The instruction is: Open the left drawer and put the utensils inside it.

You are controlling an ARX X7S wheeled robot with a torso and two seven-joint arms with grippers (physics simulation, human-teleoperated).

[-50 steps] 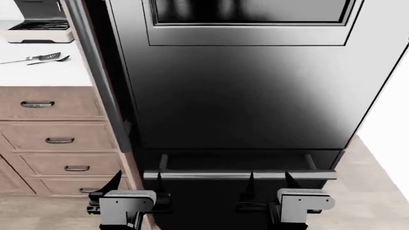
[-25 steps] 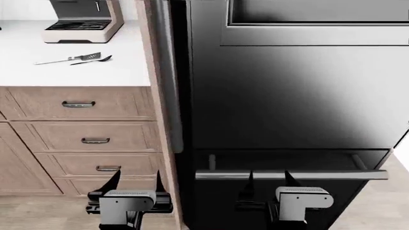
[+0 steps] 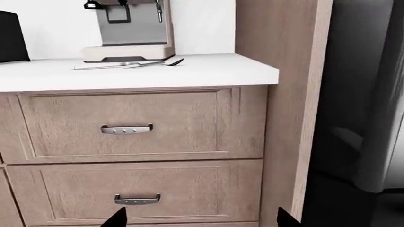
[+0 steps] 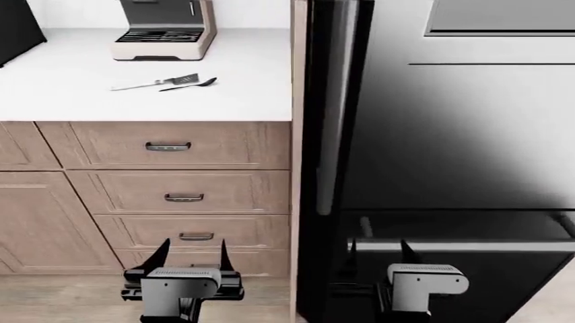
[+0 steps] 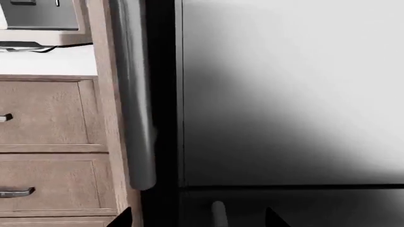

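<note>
On the white counter (image 4: 242,94) lie the utensils: a white-handled spatula with a dark slotted head (image 4: 151,83) and, just right of it, a black spoon (image 4: 190,85). Both also show in the left wrist view, the spatula (image 3: 107,65) and the spoon (image 3: 159,63). Below them the top wood-grain drawer (image 4: 233,145) is shut, its dark bar handle (image 4: 168,146) untouched. My left gripper (image 4: 193,249) is open low in front of the bottom drawers, empty. My right gripper (image 4: 378,250) is open before the silver-grey fridge, empty. Wrist views show the left gripper (image 3: 202,220) and the right gripper (image 5: 198,218) with jaws wide apart.
A coffee machine (image 4: 161,30) stands at the back of the counter, a black object (image 4: 13,27) at the far left. The tall silver-grey fridge (image 4: 449,148) fills the right, with a pull-out drawer bar (image 4: 467,245) near my right gripper. Three more drawers (image 4: 184,197) stack below.
The head view has swung left: counter, drawers and utensils have slid right in the view and the fridge has moved toward the right edge. Both grippers stay open as before.
</note>
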